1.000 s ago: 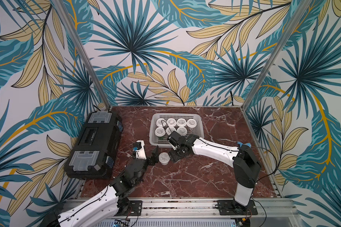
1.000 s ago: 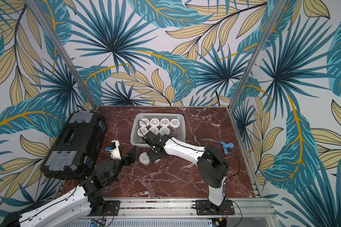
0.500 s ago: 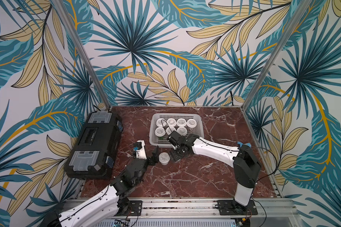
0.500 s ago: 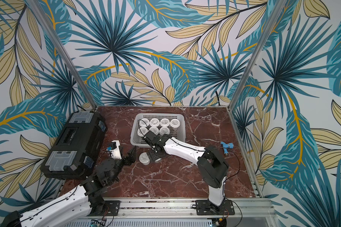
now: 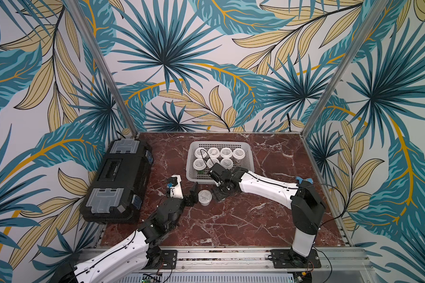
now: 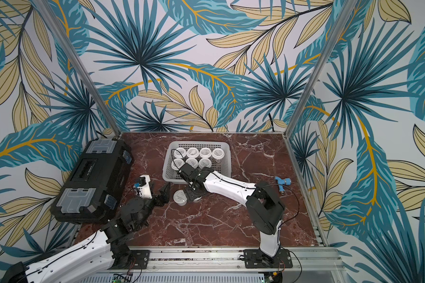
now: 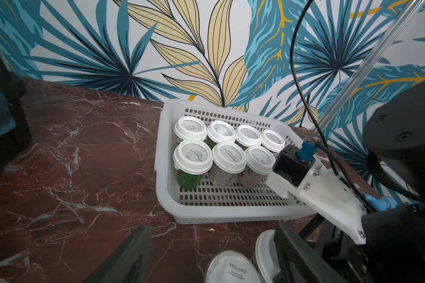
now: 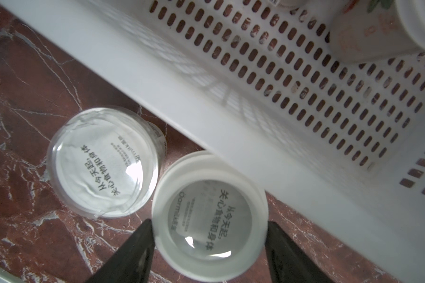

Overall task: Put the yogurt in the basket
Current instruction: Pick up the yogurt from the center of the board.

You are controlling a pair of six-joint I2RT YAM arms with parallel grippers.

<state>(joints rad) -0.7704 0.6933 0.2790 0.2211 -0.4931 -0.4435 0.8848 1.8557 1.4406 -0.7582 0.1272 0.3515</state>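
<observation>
In both top views I saw the basket (image 5: 248,163) toward the back of the table (image 5: 231,220). It held seven cups (image 5: 214,152) standing in two rows, four behind and three in front, and a black case (image 5: 118,181) lay well off to its left. One loose cup (image 5: 205,196) stood on the table just in front of the basket's near wall. The left arm (image 5: 123,252) had a finger (image 5: 194,190) just beside it, and the right arm (image 5: 263,187) bent down close on its other side. In the left wrist view the left gripper (image 7: 212,226) was spread wide and held nothing. The loose cup's lid showed low between its fingers, with the seven cups upright in the basket beyond. In the right wrist view the right gripper (image 8: 209,223) straddled a second cup (image 8: 207,247) on the table, beside the loose one and near the basket's wall. Its fingers sat right at the lid's rim, but the blur kept me from telling whether they pinched it.
</observation>
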